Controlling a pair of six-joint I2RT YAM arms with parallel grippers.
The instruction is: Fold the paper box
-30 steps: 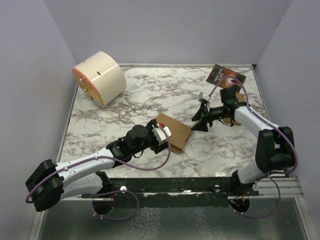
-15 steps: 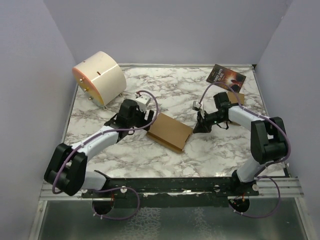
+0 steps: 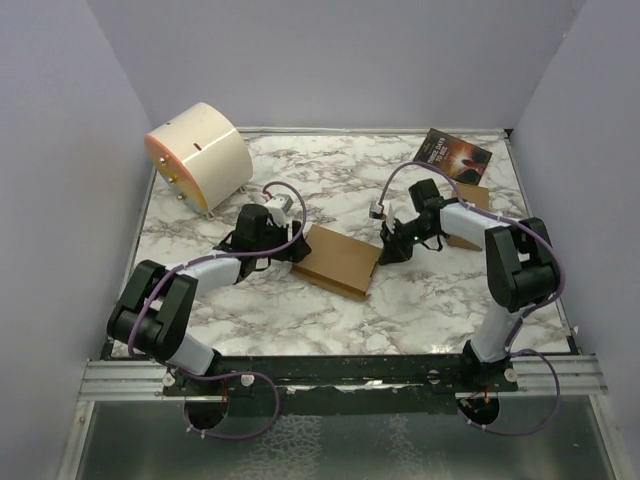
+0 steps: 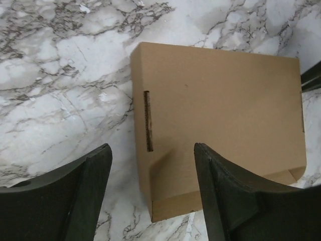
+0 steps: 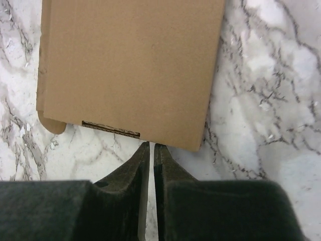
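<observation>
The paper box lies shut and flat on the marble, a brown rectangle between both arms. My left gripper is open at its left end. In the left wrist view the box shows a slot near its edge, and the left gripper straddles a corner, one finger over cardboard, the other over marble, holding nothing. My right gripper is shut at the box's right side. In the right wrist view its tips meet the edge of the box with nothing between them.
A cream drum-shaped object stands at the back left. A dark printed booklet lies at the back right, with a smaller brown cardboard piece beside the right arm. Purple walls close in the marble table on three sides.
My left arm has come down and turned at the box's left end. My right gripper has shut and come down at the box's right edge.
</observation>
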